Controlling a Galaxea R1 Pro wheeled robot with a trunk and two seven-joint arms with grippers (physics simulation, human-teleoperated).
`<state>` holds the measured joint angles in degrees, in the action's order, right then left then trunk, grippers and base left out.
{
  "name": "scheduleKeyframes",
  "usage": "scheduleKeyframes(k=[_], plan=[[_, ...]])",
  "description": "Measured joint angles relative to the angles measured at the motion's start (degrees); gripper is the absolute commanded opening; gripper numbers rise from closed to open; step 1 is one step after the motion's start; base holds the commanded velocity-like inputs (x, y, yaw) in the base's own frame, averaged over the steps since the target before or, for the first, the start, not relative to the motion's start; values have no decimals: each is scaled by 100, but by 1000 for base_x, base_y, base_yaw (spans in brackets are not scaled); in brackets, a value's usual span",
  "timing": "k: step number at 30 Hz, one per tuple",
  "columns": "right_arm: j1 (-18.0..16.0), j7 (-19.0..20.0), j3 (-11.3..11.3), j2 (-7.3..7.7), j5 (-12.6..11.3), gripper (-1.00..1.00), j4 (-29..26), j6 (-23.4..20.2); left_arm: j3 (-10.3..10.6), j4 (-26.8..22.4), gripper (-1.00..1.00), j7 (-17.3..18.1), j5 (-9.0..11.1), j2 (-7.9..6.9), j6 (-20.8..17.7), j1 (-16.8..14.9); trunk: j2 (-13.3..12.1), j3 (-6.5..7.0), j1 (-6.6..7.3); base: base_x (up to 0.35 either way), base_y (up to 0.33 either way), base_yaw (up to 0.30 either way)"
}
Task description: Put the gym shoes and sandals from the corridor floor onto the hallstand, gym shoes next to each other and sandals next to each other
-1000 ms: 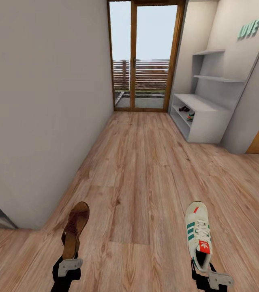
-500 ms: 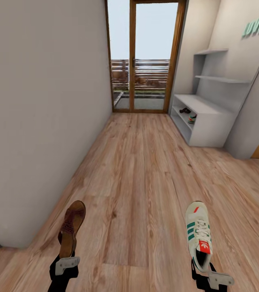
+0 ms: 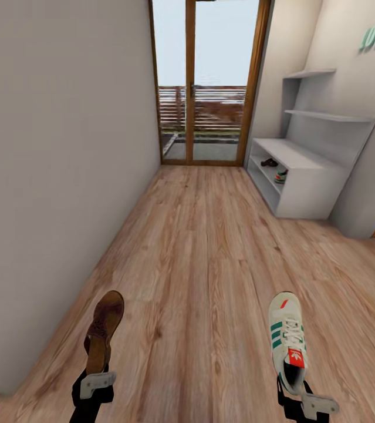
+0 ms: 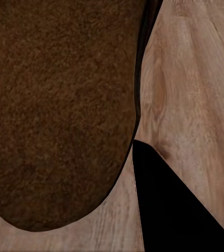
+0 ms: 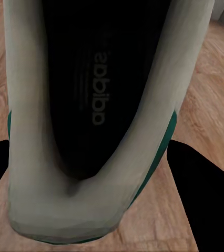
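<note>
Here, left pincer [image 3: 95,385] clamps a grainy brown sandal [image 3: 104,330]; right pincer [image 3: 304,405] clamps a cream sneaker [image 3: 287,341].

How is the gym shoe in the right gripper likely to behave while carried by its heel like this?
The gym shoe sticks out forward from the right gripper, held at the heel, so its toe may sag or swing. Its collar looks soft in the right wrist view, so it probably squashes rather than slips. It likely weighs little for its size.

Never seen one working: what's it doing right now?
Left gripper holds a sandal, right gripper a gym shoe. Hallstand ahead, right. Floor between bare.
</note>
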<state>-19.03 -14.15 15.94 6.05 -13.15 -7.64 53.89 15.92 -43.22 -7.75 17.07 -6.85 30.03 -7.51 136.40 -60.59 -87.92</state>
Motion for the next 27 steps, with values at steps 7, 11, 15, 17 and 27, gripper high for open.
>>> scheduleKeyframes(k=[7, 11, 15, 17, 27], plan=[[1, 0, 0, 0, 0, -100, 0, 0, 0, -8, -100, -1, 6, -7, 5, 0, 0, 0, 0, 336, -73, 0], [-1, 0, 0, 0, 0, -100, 0, -3, 0, -9, -100, 1, 7, -9, 4, 0, 0, 0, 0, 336, -73, 0], [0, 0, 0, 0, -1, -100, 0, 1, 0, -9, -100, -1, 7, -9, 4, 0, 0, 0, 0, 336, -73, 0], [-1, 0, 0, 0, 0, -100, 0, 2, 0, -9, -100, 1, 7, -9, 1, 2, 0, 0, 0, 336, -73, 0], [1, 0, 0, 0, 0, -100, 0, -5, -1, -9, -100, -3, 7, -9, -1, 8, 0, 0, 0, 337, -51, 0]])
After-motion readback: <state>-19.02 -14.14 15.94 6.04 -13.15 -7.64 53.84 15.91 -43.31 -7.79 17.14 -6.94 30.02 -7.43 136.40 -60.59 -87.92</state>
